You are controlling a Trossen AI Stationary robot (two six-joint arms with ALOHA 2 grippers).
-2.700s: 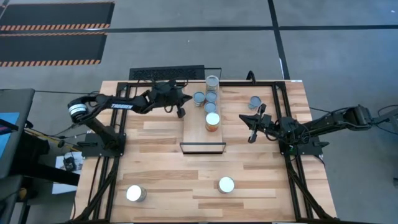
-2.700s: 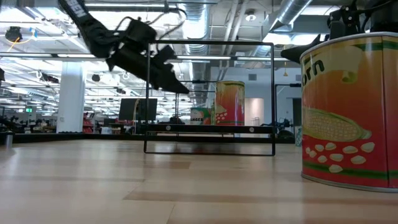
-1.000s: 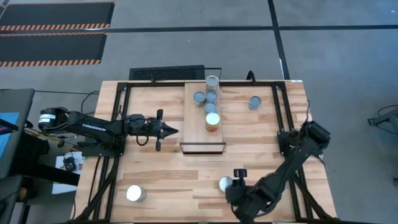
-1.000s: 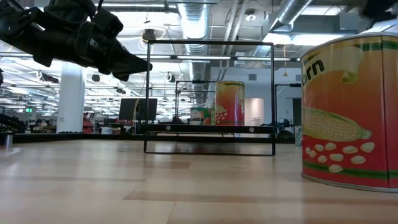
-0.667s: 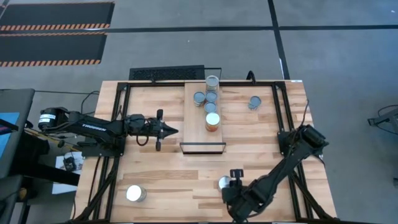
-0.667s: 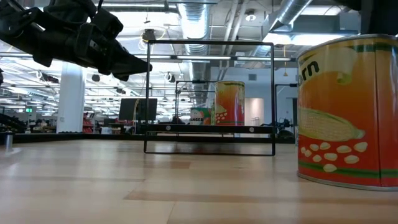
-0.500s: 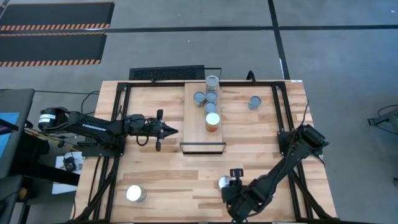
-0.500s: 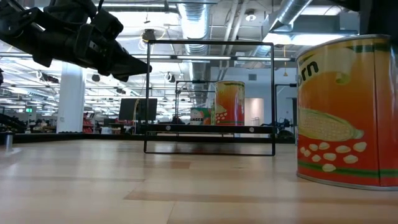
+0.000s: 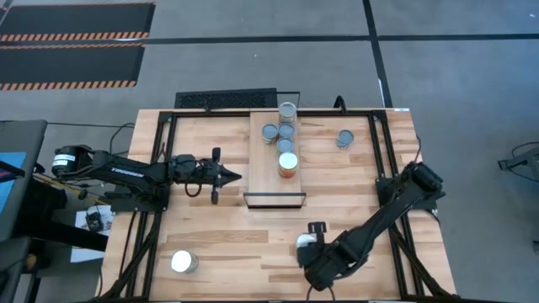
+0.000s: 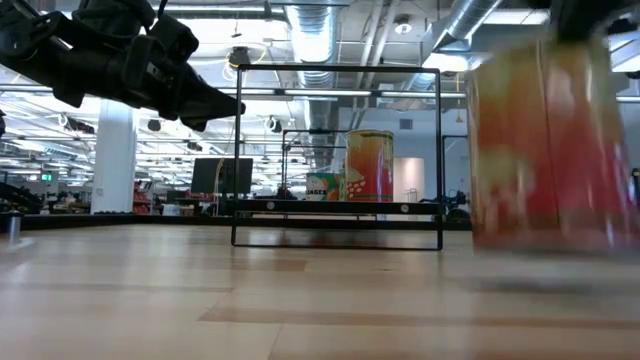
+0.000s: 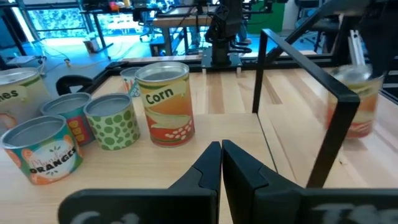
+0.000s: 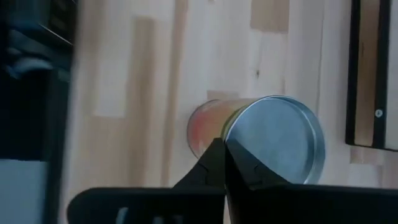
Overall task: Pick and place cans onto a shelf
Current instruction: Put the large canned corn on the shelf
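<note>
A corn can [image 9: 303, 241] hangs just above the table at the near right; it shows blurred in the low view [image 10: 540, 150]. My right gripper [image 9: 310, 246] is above it and points steeply down. Its fingers are shut, with their tips [image 12: 222, 146] at the can's top rim. The shelf [image 9: 268, 183] lies at the table's middle. It carries another corn can [image 9: 288, 163] and several grey-topped cans [image 9: 282, 133] behind that one. My left gripper [image 9: 238, 177] is shut and hovers level, just left of the shelf. My right gripper's shut fingertips meet the can at the edge of its silver top [image 12: 239, 140], coming from above at a steep slant. The can's rim lies between the fingers. The can's blur in the low view shows that it is being lifted, and its base is clear of the table.
One can [image 9: 183, 262] stands at the near left of the table and another [image 9: 345, 137] at the far right. The shelf's black frame [image 10: 338, 158] rises above the board. Bare planks lie between the shelf and the near edge.
My right gripper has drifted a little toward the table's left edge, over the near can. The can stood still a second ago. It has since shifted toward the left and away from the near edge, and it is now blurred with motion.
</note>
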